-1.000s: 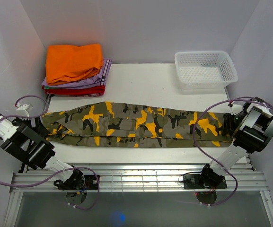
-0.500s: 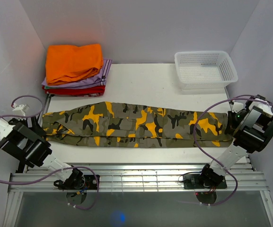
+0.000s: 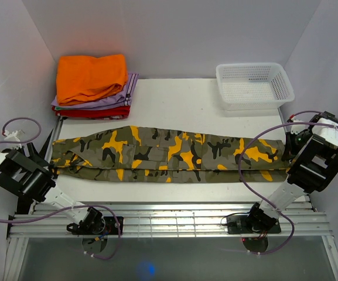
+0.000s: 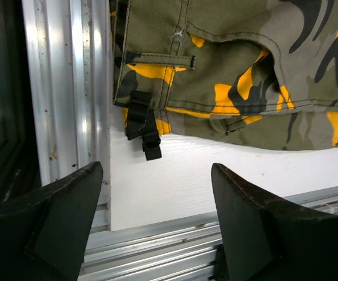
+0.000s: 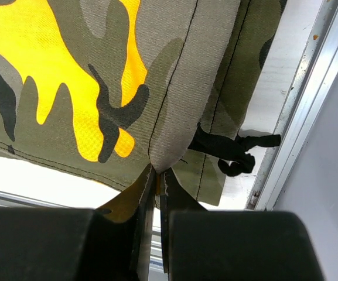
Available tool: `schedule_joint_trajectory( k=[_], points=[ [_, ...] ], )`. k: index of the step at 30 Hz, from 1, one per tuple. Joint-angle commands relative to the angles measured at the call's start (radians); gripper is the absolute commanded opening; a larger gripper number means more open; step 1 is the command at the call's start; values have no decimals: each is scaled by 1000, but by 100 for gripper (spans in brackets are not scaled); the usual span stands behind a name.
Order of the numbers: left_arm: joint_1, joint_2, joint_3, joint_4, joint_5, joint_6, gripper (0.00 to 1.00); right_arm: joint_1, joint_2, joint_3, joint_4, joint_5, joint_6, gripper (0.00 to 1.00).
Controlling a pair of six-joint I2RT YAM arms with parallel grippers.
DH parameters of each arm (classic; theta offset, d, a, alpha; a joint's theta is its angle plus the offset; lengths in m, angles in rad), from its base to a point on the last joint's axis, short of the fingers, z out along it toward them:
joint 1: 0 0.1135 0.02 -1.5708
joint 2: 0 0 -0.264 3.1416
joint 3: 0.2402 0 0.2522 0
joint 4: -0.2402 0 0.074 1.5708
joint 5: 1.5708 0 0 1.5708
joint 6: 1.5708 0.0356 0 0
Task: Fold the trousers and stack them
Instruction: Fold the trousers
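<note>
From above, we see the trousers point(image 3: 169, 153) stretched flat along the tabletop point(image 3: 180, 102), with the waist at the left end and the cuffs at the right.

In the left wrist view, our left tool point(image 4: 156, 187) is spread and empty, stopping short of the waistband. The black strap point(image 4: 142, 126) lies close to the metal rail point(image 4: 63, 88) and could snag there.

In the right wrist view, our right tool point(image 5: 156, 175) is pinching only a thin ridge of cuff. We judge that a pull could slip it free, or drag the unheld waist into bunches.
</note>
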Motion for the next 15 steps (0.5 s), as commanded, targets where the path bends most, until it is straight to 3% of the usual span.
schedule_joint_trajectory(
  k=[1, 9, 15],
  points=[
    [3, 91, 42, 35, 83, -68, 84, -10, -6, 42, -22, -10, -14, 8],
    [-8, 167, 13, 106, 184, -191, 79, -10, 16, 67, -22, 25, -22, 8],
    [-40, 185, -56, 247, 122, -285, 76, -10, 26, 92, -35, 33, -17, 8]
  ],
)
